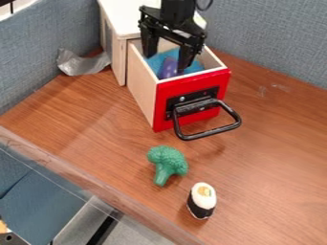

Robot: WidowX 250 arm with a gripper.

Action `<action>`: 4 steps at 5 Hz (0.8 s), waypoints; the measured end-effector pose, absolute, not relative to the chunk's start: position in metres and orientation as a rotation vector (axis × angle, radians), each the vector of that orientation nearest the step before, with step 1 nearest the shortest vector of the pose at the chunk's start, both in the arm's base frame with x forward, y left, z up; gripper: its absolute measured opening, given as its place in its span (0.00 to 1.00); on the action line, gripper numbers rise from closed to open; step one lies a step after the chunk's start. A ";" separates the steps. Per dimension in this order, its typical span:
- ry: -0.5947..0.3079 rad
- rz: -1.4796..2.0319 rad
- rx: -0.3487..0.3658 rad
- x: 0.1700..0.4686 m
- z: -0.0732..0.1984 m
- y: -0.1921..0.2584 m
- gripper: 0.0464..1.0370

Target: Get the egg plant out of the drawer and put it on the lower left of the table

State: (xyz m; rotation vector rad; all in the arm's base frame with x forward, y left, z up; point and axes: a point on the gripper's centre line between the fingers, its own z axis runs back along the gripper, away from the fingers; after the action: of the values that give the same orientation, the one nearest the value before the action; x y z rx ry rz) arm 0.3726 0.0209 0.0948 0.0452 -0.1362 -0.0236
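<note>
Blue-grey fabric walls (pixel 268 33) stand behind a brown wood-grain counter (pixel 275 143). At the top of the view, the black pincer (pixel 167 61) hangs down over the open drawer (pixel 142 91), its 2 fingers spread apart and reaching inside the walls of the box. The purple eggplant (pixel 168 69) lies in the drawer, low between the fingers and close to the right-hand finger in the view; whether they touch, I cannot tell. Blue lining (pixel 156 59) shows around it. The drawer has pale wood sides and a red front with 1 black handle (pixel 230 127) sticking out. Behind is the pale cabinet (pixel 116 52), with crumpled silver tape (pixel 83 65) near its left side. Nearer the camera, below the drawer, sits the green broccoli (pixel 167 162); below and right of that, apart from it, is the black-and-white sushi (pixel 201 200).
</note>
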 end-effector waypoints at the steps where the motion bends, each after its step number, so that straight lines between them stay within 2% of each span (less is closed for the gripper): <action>1: -0.130 -0.024 0.052 0.370 0.085 0.022 0.96; 3: -0.097 -0.031 0.059 0.370 0.066 0.023 0.96; 4: -0.088 -0.025 0.051 0.369 0.059 0.025 0.91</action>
State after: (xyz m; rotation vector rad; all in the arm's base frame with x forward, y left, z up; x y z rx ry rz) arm 0.3695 0.0254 0.0587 0.0512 -0.0881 -0.0247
